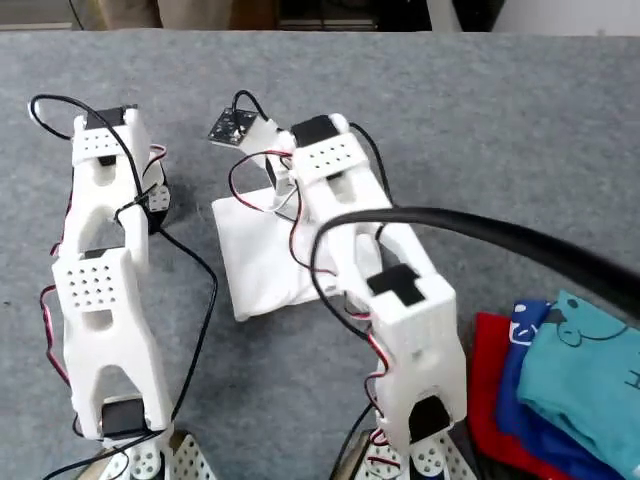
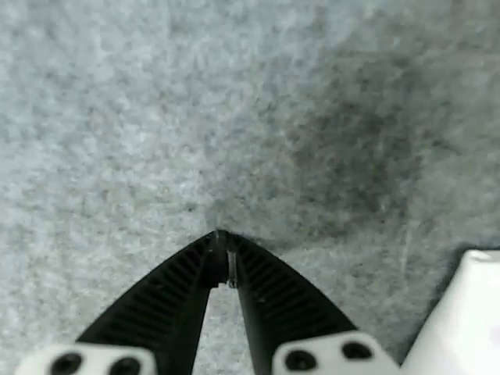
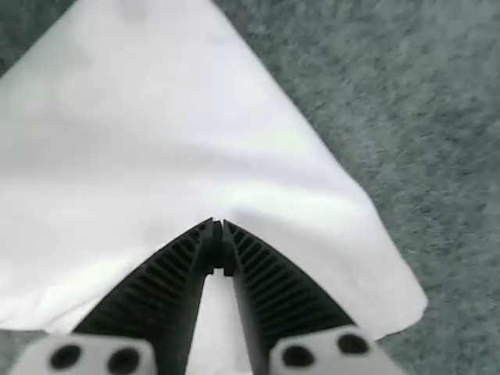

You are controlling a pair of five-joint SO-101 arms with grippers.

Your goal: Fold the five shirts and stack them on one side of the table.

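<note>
- The grey counter [image 1: 520, 130] is carrying the white shirt [image 1: 250, 270] near its middle, under my right arm.
- A pile of red, blue and teal shirts [image 1: 570, 390] is sitting by that arm's base.
- My right claw [image 3: 216, 246] is hanging over the white shirt, tips together.
- My left claw [image 2: 221, 262] is resting on bare counter, tips together.

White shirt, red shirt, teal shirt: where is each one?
white shirt [image 1: 252, 262], high view, its bare left half
red shirt [image 1: 488, 372], high view, its exposed left edge
teal shirt [image 1: 590, 372], high view, its top face
</note>
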